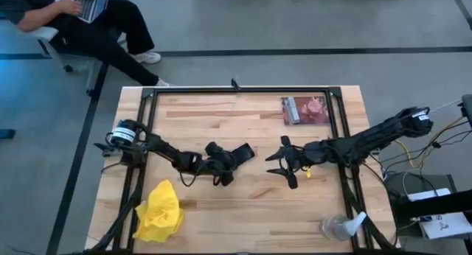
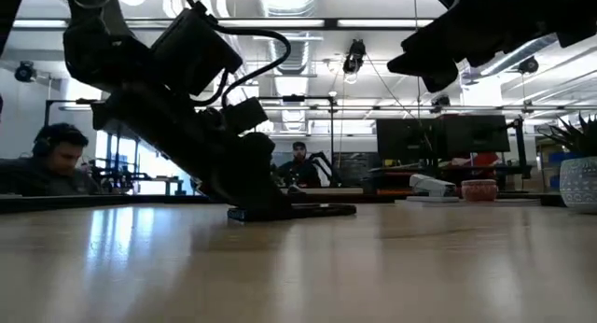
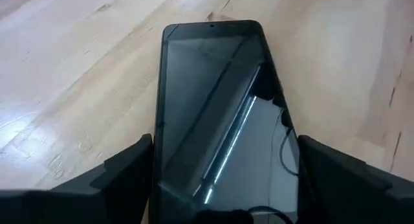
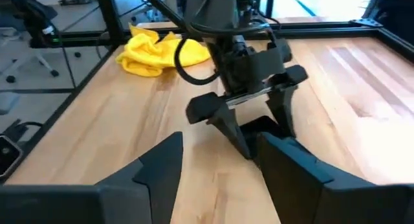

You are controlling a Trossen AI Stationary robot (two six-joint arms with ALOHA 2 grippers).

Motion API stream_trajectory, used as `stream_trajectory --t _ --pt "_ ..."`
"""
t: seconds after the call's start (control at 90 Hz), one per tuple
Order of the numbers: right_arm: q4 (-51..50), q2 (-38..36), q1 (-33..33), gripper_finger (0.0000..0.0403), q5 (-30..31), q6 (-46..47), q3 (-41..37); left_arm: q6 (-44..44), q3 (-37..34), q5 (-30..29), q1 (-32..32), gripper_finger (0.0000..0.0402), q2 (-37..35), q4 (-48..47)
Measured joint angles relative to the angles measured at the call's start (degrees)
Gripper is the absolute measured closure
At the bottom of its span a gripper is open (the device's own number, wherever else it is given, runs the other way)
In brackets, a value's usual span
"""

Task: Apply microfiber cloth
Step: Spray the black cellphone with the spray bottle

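Observation:
A black phone (image 1: 242, 152) lies flat and screen up at the table's middle. My left gripper (image 1: 221, 170) slants down onto its near end (image 3: 213, 185) and is shut on it. My right gripper (image 1: 284, 166) hangs open just to the phone's right, above the table, holding nothing; its two fingers frame my left gripper in the right wrist view (image 4: 220, 143). The microfiber cloth (image 1: 158, 214) is a crumpled bright yellow heap near the front left corner, resting on the wood. No gripper touches the cloth (image 4: 155, 49). My left gripper has the phone's two long sides (image 3: 158, 159) between its two fingers (image 3: 123, 175), close to the phone's end nearest the arm. The fingers come slanting down from the table's left and lie along the phone's two long sides. The phone (image 2: 317, 210) rests flat on the table.
A clear spray bottle (image 1: 341, 227) lies at the front right corner. A pink and red packet (image 1: 304, 110) sits at the far right. A black metal frame (image 1: 236, 91) borders the table. A seated person (image 1: 88, 19) with a laptop is beyond the far left corner.

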Motion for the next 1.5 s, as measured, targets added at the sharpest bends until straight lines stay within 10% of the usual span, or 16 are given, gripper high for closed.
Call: stream_trajectory --t 0.467,0.978,1.5 --pt "-41.34 -0.84 -0.07 0.0221 1.89 4.0 21.9 0.57 -0.09 0.13 0.0 0.0081 -1.4 -0.68" --pt "-76.61 -0.81 -0.07 0.0207 -0.72 45.98 47.56 1.13 -0.15 -1.07 0.15 0.0078 -1.36 0.5" --pt "-83.93 0.1 3.04 0.0238 -31.61 84.19 53.3 2.04 -0.17 -1.08 0.15 0.0076 -1.29 1.49"
